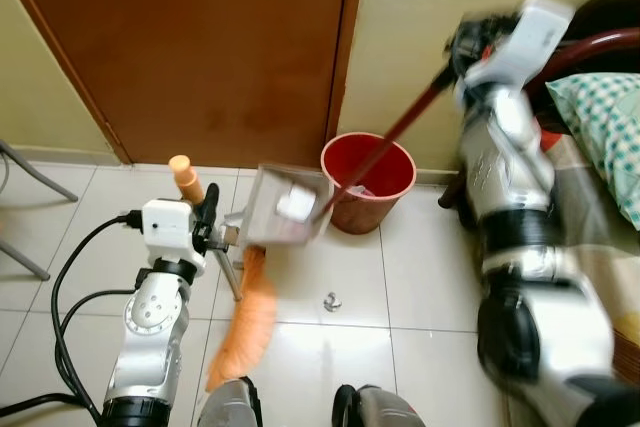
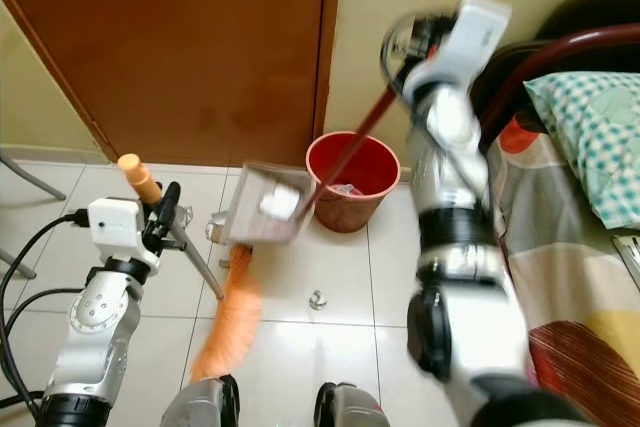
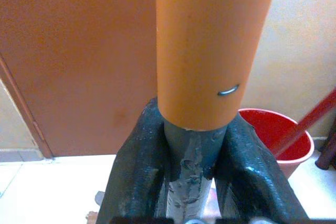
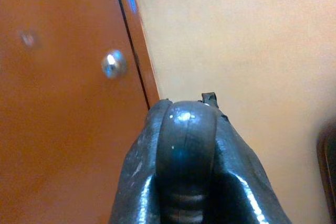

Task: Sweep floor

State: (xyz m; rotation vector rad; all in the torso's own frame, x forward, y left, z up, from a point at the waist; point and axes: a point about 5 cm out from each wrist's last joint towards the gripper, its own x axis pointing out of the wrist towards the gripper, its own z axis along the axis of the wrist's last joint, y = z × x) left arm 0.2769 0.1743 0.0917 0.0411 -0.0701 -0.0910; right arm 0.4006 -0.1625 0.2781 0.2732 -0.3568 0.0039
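The broom (image 1: pixel 243 322) leans on the white floor (image 1: pixel 400 297), with its orange brush low down and its stick going up to an orange tip near the left gripper (image 3: pixel 191 145). That gripper is closed tight around the grey part of the stick, just under the orange tip, one black finger (image 3: pixel 134 177) on each side.

The dustpan (image 1: pixel 285 209) is just past the broom's stick, lifted off the floor and tipped. A white label is stuck on it. Its long red handle (image 1: pixel 390 142) runs up and away from the broom to the right gripper (image 4: pixel 186 156), which is held high by the yellow wall (image 1: pixel 440 37). That gripper is clamped around the black end of the handle.

The red bucket (image 1: pixel 368 182) stands on the floor just to the right of the dustpan, against the wall. The handle crosses over its rim.

A small silver scrap (image 1: pixel 331 300) lies on the floor just beside the brush, on the side away from the left arm.

A brown door (image 1: pixel 200 47) is behind the broom. A silver knob (image 4: pixel 114 63) shows on it in the right wrist view.

Far from the broom, past the right arm, is a bed with a checked pillow (image 1: pixel 605 122).
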